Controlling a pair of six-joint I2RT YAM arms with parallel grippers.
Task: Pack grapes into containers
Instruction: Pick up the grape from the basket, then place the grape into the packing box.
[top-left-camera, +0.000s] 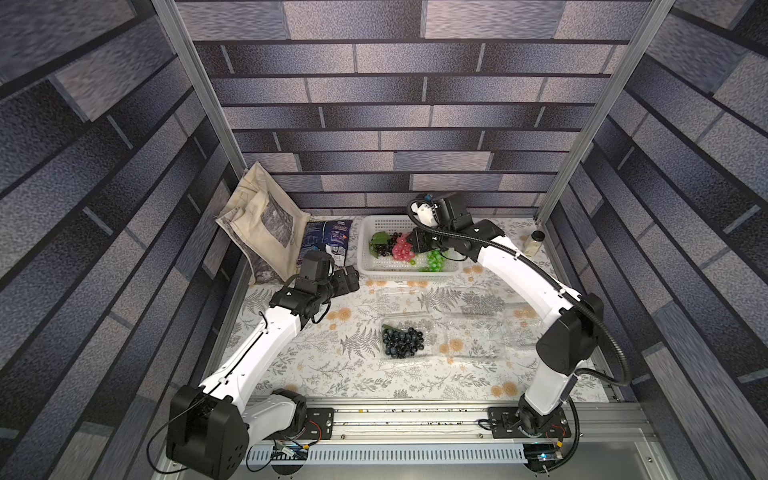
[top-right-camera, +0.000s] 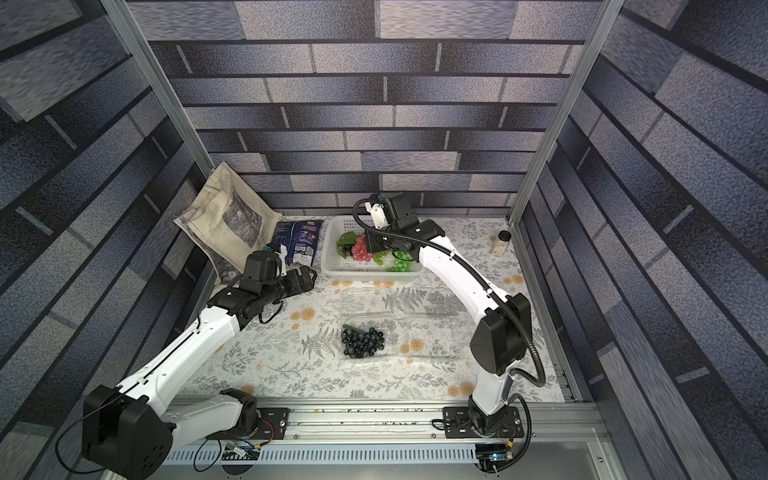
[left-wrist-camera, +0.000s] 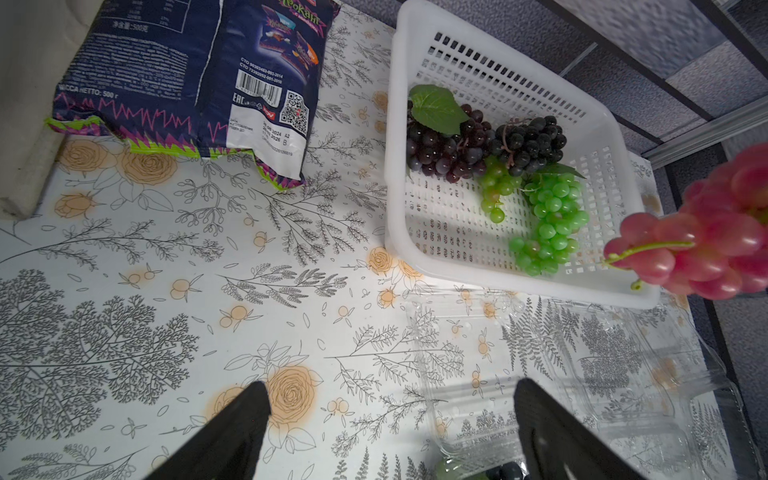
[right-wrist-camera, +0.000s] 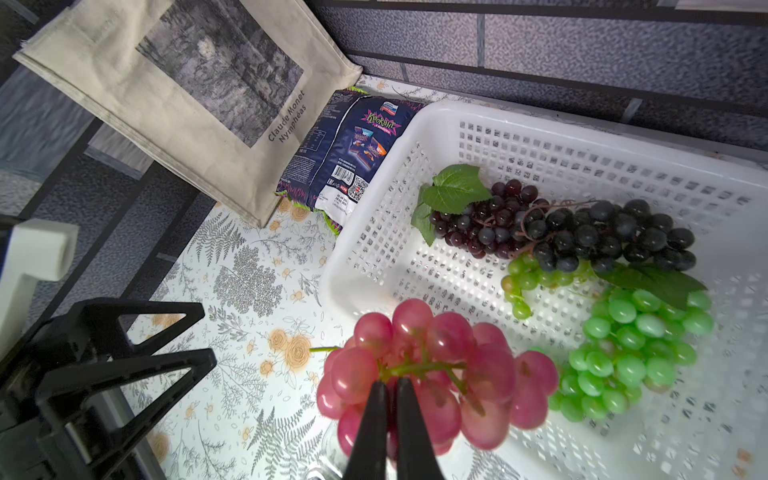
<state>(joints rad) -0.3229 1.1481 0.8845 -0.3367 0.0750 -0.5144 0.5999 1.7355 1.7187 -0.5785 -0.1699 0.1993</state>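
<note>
My right gripper (right-wrist-camera: 390, 382) is shut on the stem of a red bunch of grapes (right-wrist-camera: 432, 374), which hangs over the white basket (top-left-camera: 409, 272). Dark bunches (right-wrist-camera: 582, 237) and green bunches (right-wrist-camera: 631, 349) lie in the basket. A clear container (top-left-camera: 430, 332) holds dark grapes (top-left-camera: 402, 341), lid open. An empty container (top-left-camera: 473, 338) lies beside it, and another (top-left-camera: 519, 328) is partly behind the right arm. My left gripper (left-wrist-camera: 390, 386) is open and empty, hovering over the tablecloth left of the basket (left-wrist-camera: 519, 286), near a container's edge (left-wrist-camera: 478, 424).
A canvas tote bag (top-left-camera: 262, 224) leans in the back left corner with a dark blue snack bag (top-left-camera: 328, 237) beside it. A small jar (top-left-camera: 534, 243) stands at the back right. Metal frame posts and walls close in the table.
</note>
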